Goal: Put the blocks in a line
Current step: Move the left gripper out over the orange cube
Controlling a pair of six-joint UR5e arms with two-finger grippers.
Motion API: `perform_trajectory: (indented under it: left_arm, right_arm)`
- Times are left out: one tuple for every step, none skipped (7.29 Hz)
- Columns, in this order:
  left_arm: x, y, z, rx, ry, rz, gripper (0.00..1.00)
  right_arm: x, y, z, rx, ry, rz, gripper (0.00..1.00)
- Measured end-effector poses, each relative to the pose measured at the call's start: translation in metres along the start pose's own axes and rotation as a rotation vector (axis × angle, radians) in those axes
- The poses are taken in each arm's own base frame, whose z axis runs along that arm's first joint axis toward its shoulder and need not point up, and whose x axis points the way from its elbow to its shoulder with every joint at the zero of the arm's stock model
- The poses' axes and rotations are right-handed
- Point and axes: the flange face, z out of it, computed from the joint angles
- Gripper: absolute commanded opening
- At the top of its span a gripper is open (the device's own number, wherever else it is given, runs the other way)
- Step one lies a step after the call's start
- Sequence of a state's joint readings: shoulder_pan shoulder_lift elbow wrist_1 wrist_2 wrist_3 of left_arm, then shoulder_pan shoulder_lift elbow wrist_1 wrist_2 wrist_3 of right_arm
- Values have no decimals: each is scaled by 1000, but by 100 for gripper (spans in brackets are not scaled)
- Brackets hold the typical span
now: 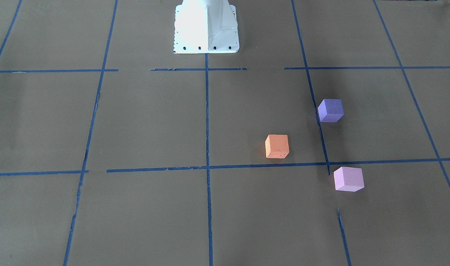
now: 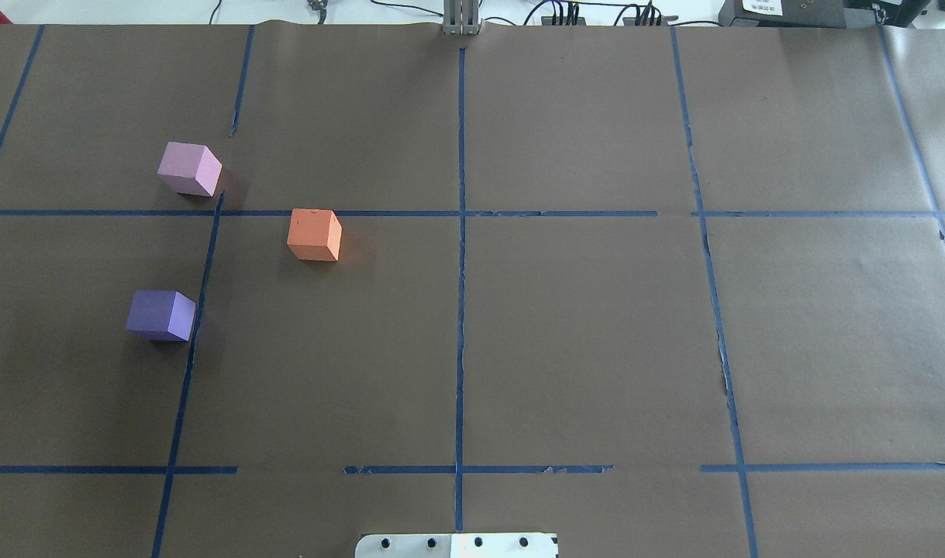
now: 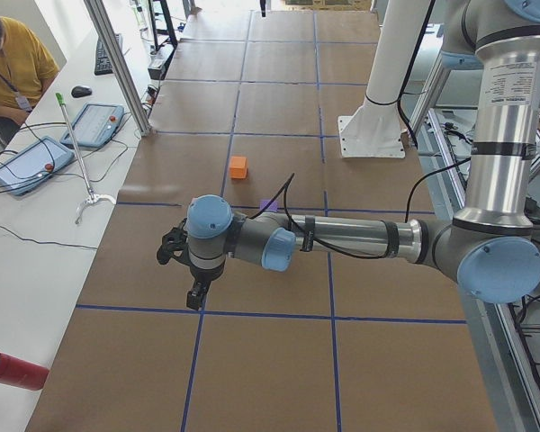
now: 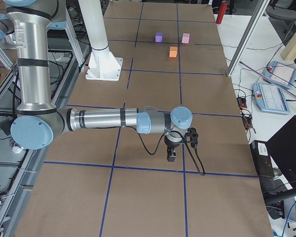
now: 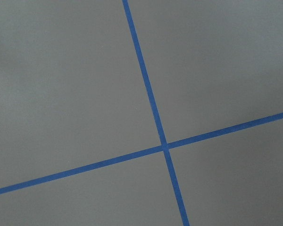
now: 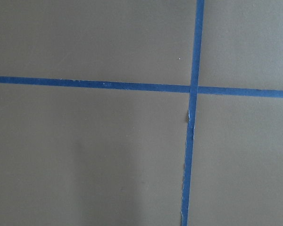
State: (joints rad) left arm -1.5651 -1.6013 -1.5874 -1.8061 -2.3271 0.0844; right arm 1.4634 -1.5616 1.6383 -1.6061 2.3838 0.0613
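Three cubes lie apart on the brown paper on my left side. The orange block (image 2: 314, 235) (image 1: 277, 146) is nearest the middle. The violet-purple block (image 2: 161, 315) (image 1: 330, 110) lies nearer my base. The pale pink block (image 2: 189, 169) (image 1: 348, 178) lies farthest out. My left gripper (image 3: 195, 292) shows only in the exterior left view, high over the table's left end, well away from the blocks. My right gripper (image 4: 171, 155) shows only in the exterior right view, over the right end. I cannot tell whether either is open. Both wrist views show only paper and tape.
Blue tape lines (image 2: 460, 256) divide the paper into a grid. The white robot base (image 1: 206, 27) stands at the table's near edge. An operator (image 3: 9, 72), tablets and a grabber stick (image 3: 81, 157) are on the side table. A red bottle (image 3: 9, 371) lies there too.
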Motion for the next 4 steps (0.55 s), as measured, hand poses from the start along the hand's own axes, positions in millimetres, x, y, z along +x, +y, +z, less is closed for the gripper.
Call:
perform_trajectory:
  left_arm:
    - [1, 0, 0, 6, 5, 6, 100]
    - [0, 0, 1, 12, 6, 10, 100]
    - [1, -1, 2, 19, 8, 17, 100]
    - [7, -4, 0, 41, 17, 42, 100]
  right_arm:
    - [0, 0, 0, 0, 0, 0, 100]
    - [0, 0, 0, 0, 0, 0, 100]
    - [0, 0, 0, 0, 0, 0, 100]
    - [0, 0, 0, 0, 0, 0, 100]
